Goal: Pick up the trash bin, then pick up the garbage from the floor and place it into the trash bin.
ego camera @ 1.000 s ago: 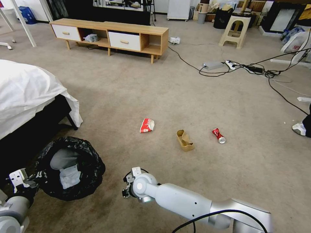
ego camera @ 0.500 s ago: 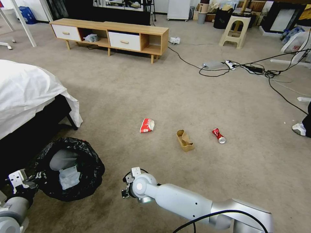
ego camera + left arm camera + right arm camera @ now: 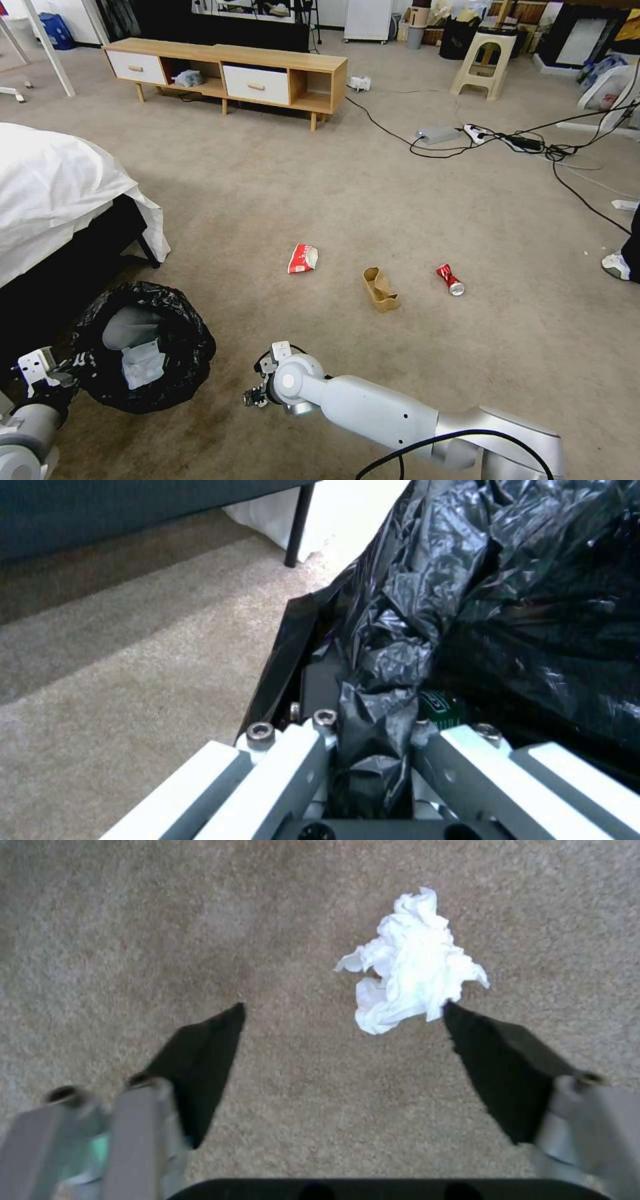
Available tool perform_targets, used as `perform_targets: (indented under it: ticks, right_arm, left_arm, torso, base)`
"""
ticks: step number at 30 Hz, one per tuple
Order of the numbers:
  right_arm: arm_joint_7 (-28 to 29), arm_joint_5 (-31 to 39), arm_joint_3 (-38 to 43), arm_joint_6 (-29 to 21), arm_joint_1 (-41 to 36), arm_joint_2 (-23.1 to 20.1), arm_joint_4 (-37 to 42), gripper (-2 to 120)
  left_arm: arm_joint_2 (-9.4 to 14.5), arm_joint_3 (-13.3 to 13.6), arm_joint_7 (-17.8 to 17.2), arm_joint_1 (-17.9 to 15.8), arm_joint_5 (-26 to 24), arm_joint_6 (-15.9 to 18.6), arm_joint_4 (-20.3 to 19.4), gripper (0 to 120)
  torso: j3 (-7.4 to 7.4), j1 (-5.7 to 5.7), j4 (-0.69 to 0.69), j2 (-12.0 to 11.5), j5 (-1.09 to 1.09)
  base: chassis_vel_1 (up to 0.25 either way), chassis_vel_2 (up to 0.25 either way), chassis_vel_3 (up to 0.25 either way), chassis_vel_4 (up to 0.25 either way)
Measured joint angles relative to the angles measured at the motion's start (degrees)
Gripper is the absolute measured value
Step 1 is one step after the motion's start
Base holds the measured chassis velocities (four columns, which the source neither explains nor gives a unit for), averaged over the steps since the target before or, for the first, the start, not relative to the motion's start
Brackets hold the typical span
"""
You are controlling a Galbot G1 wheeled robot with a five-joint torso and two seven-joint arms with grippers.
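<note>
The trash bin (image 3: pixel 175 320), lined with a crinkled black bag, sits at my lower left beside the bed, with a white tissue (image 3: pixel 143 363) inside. My left gripper (image 3: pixel 69 375) is shut on its bagged rim; the left wrist view shows that gripper (image 3: pixel 371 726) pinching the black bag of the trash bin (image 3: pixel 527 605). My right gripper (image 3: pixel 255 397) hangs open low over the carpet. In the right wrist view this gripper (image 3: pixel 343 1007) is just short of a crumpled white tissue (image 3: pixel 408 965). Other garbage lies farther ahead: a red-white wrapper (image 3: pixel 303 258), a brown paper box (image 3: pixel 380 289) and a crushed red can (image 3: pixel 451 279).
A bed with a white sheet (image 3: pixel 53 187) fills the left side. A low wooden cabinet (image 3: pixel 227 70) stands at the back, a stool (image 3: pixel 485 63) at back right. Cables and a power strip (image 3: pixel 520 142) cross the floor on the right, and a person's shoe (image 3: pixel 617 265) is at the right edge.
My right gripper has opened, staying in about the same place. The left gripper and bin have barely moved.
</note>
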Motion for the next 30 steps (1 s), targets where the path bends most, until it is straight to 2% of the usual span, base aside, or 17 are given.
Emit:
perform_targets:
  ticks: [4, 6, 20, 30]
  right_arm:
    - [0.11, 0.06, 0.01, -0.07, 0.05, -0.05, 0.01, 97]
    - [0.11, -0.02, 0.12, -0.14, 0.03, -0.02, -0.35, 99]
    - [-1.69, -2.33, 1.92, -0.71, 0.09, -0.3, -3.48, 100]
    - [-3.45, -4.9, 1.91, -0.83, -0.53, 1.4, -6.5, 100]
  left_arm:
    - [-0.05, -0.06, 0.08, 0.12, -0.02, -0.01, 0.0, 1]
    - [-0.14, -0.13, 0.17, 0.28, -0.02, -0.05, -0.01, 1]
    - [-0.4, 0.29, 0.48, 0.77, 0.43, -0.24, -0.44, 1]
    - [-0.93, 0.07, 1.27, 1.55, 1.01, -0.58, -0.45, 1]
  torso:
    - [0.0, 0.0, 0.0, 0.0, 0.0]
    - [0.0, 0.0, 0.0, 0.0, 0.0]
    - [0.0, 0.0, 0.0, 0.0, 0.0]
    - [0.0, 0.0, 0.0, 0.0, 0.0]
  base:
    - [0.0, 0.0, 0.0, 0.0]
    - [0.0, 0.0, 0.0, 0.0]
    - [0.0, 0.0, 0.0, 0.0]
    - [0.0, 0.0, 0.0, 0.0]
